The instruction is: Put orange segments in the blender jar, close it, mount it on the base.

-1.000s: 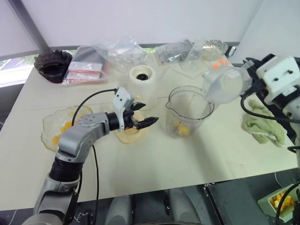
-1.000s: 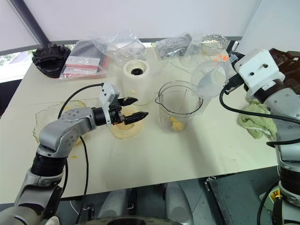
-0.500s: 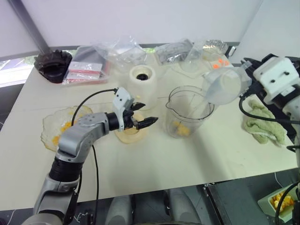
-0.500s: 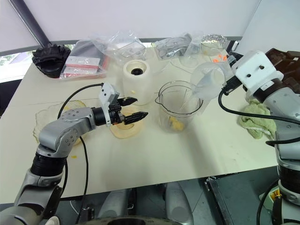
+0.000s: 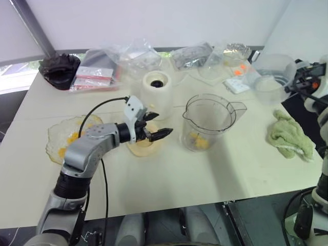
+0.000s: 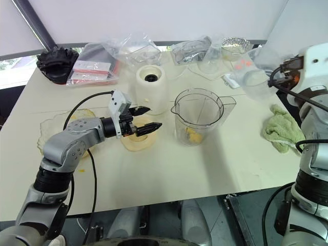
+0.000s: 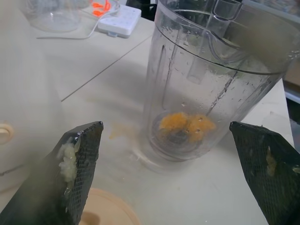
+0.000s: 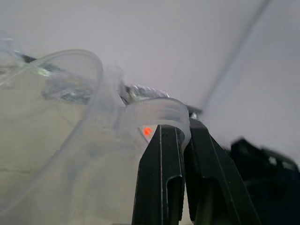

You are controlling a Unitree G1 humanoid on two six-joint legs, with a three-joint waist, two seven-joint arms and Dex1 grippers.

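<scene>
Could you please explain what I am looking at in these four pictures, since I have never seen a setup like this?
This is a two-armed humanoid robot at a cream table. Two pictures come from cameras in its head, looking down over its arms; the other two come from cameras on its wrists, looking along each gripper's black fingers.

On the table stand a tall clear plastic blender jar with yellow-orange orange segments at its bottom, a squat cream-white blender base, a flat cream round lid, a shallow glass bowl, a green cloth and plastic bags.

The left gripper hangs open above the lid, empty. The right gripper is shut on the handle of a clear plastic jug, held up at the table's right edge.
</scene>
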